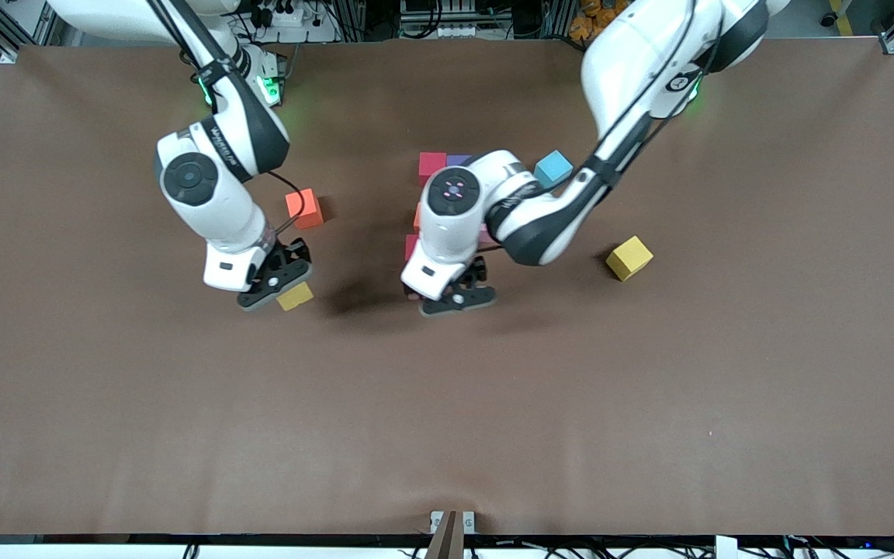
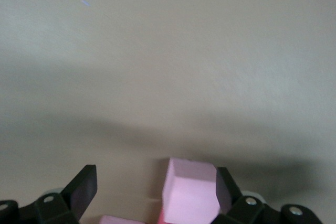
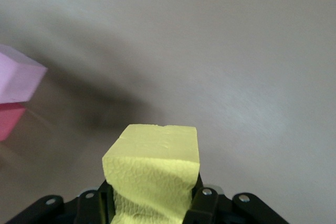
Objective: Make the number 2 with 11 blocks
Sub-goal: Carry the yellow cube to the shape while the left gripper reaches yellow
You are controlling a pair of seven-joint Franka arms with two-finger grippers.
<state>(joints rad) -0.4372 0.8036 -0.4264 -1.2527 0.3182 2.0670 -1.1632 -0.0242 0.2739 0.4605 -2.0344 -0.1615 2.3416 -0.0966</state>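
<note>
The right tool (image 1: 275,289) grips a yellow block (image 3: 153,169), lifted over bare surface (image 1: 447,419). The left tool (image 1: 456,299), spread wide, is empty, high over the table by the half-built figure. Next, I'd guess, the yellow one must be carried over to join it.

The table (image 1: 649,404) was a plain matte brown, and both arms were white with black joints and black grippers, the right gripper (image 1: 276,289) closed on a yellow block (image 1: 295,296) and the left gripper (image 1: 459,299) spread empty above a pale pink block (image 2: 190,192). An orange block (image 1: 305,208), a red block (image 1: 431,164), a purple block (image 1: 459,160) and a light blue block (image 1: 553,169) lay on the brown. A second yellow block (image 1: 628,258) was a deeper mustard shade.
</note>
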